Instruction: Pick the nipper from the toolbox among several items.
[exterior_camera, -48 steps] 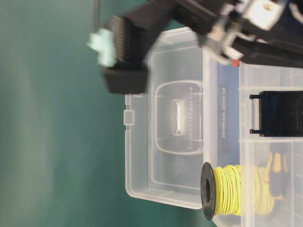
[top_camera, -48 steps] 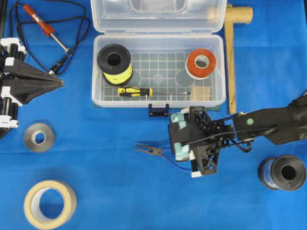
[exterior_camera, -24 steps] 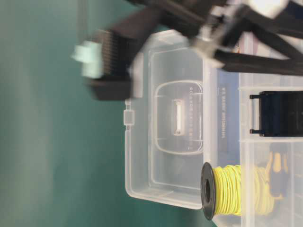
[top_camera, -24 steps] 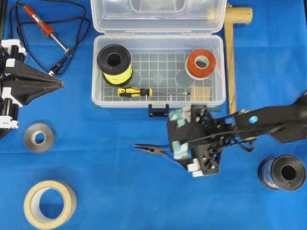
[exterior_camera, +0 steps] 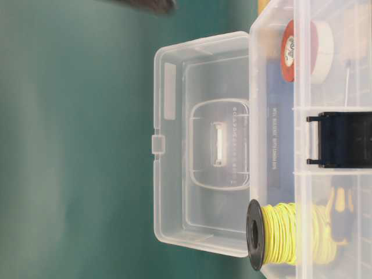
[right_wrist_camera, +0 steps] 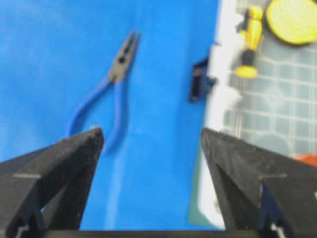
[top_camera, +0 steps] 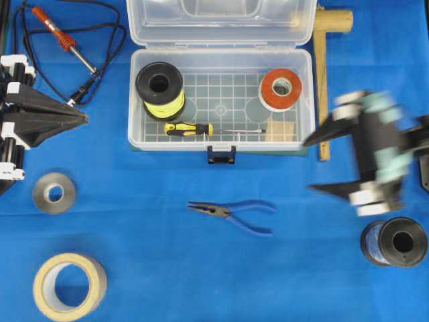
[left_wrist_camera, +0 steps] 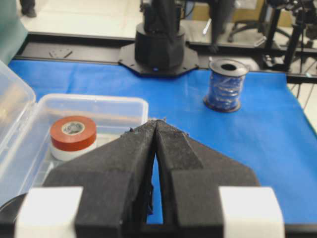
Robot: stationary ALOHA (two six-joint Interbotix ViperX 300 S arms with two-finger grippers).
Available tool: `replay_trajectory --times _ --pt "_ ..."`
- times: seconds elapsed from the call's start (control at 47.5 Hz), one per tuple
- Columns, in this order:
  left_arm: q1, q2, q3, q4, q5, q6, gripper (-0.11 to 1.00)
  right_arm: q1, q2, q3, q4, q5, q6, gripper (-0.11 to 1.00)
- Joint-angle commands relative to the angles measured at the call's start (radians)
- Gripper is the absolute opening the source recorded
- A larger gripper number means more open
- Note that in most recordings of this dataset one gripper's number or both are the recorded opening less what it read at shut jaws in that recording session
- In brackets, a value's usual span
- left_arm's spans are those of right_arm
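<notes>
Nipper (top_camera: 231, 212): blue-handled, dark pointed tips; lies flat on the blue tabletop (top_camera: 147, 268), outside and in front of the toolbox (top_camera: 221, 144), below its dark latch (top_camera: 222, 155). Tips point toward the left of the overhead view. Nothing touches it.

Toolbox: clear plastic, lid (top_camera: 221, 20) swung open behind it. Contents: spool of yellow wire (top_camera: 160, 89) at the left end, red-and-white tape roll (top_camera: 281, 88) at the right end, yellow-and-black screwdriver (top_camera: 201, 129) along the front wall.

Right end effector (top_camera: 320, 164): blurred in the overhead view, at the right edge of the tabletop, well apart from the nipper, fingers spread wide and holding nothing. Its wrist view shows both fingers apart, with the nipper (right_wrist_camera: 111, 82) on the cloth beyond them.

Left end effector (top_camera: 86, 117): at the far left edge, fingers pressed together, holding nothing.

Other items on the tabletop: grey tape roll (top_camera: 54, 192), beige masking tape roll (top_camera: 70, 286), blue wire spool (top_camera: 395, 242), soldering iron (top_camera: 64, 39) with black cord, wooden mallet (top_camera: 324, 67) beside the toolbox's right end.
</notes>
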Motion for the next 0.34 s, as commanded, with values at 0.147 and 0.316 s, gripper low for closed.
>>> replay_trajectory --times 0.147,0.316 --pt "0.002 0.005 -0.009 -0.002 -0.006 -0.002 0.0 -0.046 -0.291 0.15 -0.009 -0.035 0.003 0.79" --pt "0.002 0.005 -0.009 -0.002 -0.006 -0.002 0.0 -0.087 -0.436 0.268 -0.006 -0.051 0.002 0.79"
